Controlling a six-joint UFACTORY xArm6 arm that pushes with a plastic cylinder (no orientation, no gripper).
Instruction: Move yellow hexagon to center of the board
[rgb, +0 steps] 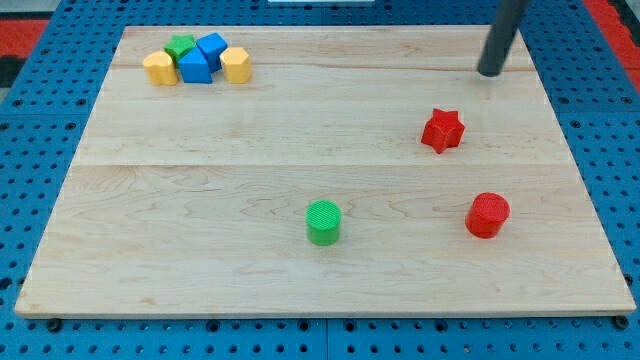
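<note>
Far off at the board's (300, 290) far left sits a tight cluster: a rounded yellow block (159, 69), a green star (180, 45), two blue blocks (203, 58), and the yellow hexagon (236, 64) on the cluster's right edge, touching blue. Nearer the middle stands a green cylinder (323, 222); further right, a red star (442, 130) and a red cylinder (487, 215). My tip (491, 72) rests far right, well apart from the hexagon. Having no gripper, nothing opens or pinches. The hexagon looks light, rigid, likely slippery; I would press its far face.

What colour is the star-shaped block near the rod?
Red; the red star shows clearly in the camera view, below my tip.
</note>
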